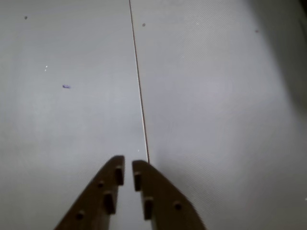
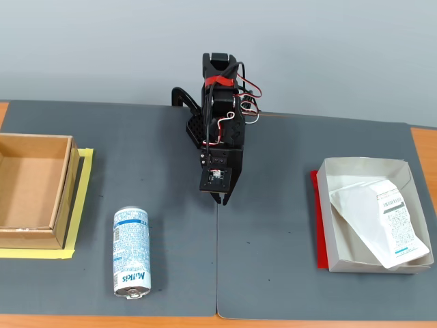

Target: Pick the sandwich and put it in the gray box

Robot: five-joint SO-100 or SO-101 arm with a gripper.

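In the fixed view the sandwich [image 2: 379,219], a white wrapped wedge with a barcode label, lies inside the gray box [image 2: 328,219] at the right, one corner resting on the box's near right wall. My gripper [image 2: 222,199] hangs over the middle of the dark mat, well left of the box, pointing down. In the wrist view the gripper [image 1: 128,167] enters from the bottom, its two dark fingers nearly touching with nothing between them, over the seam [image 1: 139,86] between the mats.
A brown cardboard box [image 2: 34,191] stands on yellow tape at the left. A blue-white drink can [image 2: 131,253] lies on its side in front of it, left of the gripper. The table's wooden edge shows along the front.
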